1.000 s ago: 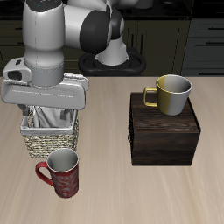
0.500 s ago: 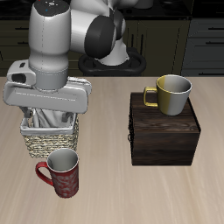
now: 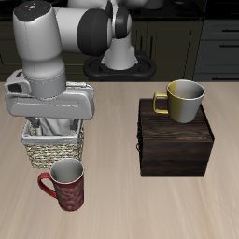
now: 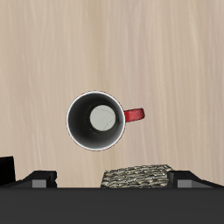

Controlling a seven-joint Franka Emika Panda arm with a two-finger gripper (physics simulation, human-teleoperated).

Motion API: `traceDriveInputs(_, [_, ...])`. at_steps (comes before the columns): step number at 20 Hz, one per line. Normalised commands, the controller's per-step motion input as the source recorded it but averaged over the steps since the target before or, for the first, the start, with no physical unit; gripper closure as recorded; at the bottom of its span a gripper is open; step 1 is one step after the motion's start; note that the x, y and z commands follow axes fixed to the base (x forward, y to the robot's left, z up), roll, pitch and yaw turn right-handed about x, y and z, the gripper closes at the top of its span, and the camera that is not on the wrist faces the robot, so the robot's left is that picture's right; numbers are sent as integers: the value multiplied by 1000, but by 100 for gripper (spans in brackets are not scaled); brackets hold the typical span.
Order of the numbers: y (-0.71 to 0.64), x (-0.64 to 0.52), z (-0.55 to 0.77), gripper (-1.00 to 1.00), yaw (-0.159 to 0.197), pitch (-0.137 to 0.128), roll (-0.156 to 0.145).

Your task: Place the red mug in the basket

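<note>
The red mug (image 3: 66, 183) stands upright on the table (image 3: 112, 205), just before the basket (image 3: 53, 147); our hand (image 3: 49, 124) hangs above, spread unreadable, so we centre over the rim first

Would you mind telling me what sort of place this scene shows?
Probably a simulated kitchen: dark cabinets run behind a pale wooden table that carries two mugs, the red mug and a grey-and-yellow one, plus a wicker basket.
</note>
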Motion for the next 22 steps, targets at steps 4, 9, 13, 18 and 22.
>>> traceDriveInputs(4, [-34,-11,54,-100,36,-53,-50])
traceDriveInputs(9, [-20,17,-56,-100,16,-13,-27])
traceDriveInputs(13, [-59,74,-75,-100,5,-26,-20])
traceDriveInputs(18, [-46,95,-187,-100,0,2,-17])
traceDriveInputs(22, [-50,80,-250,-100,-11,10,-3])
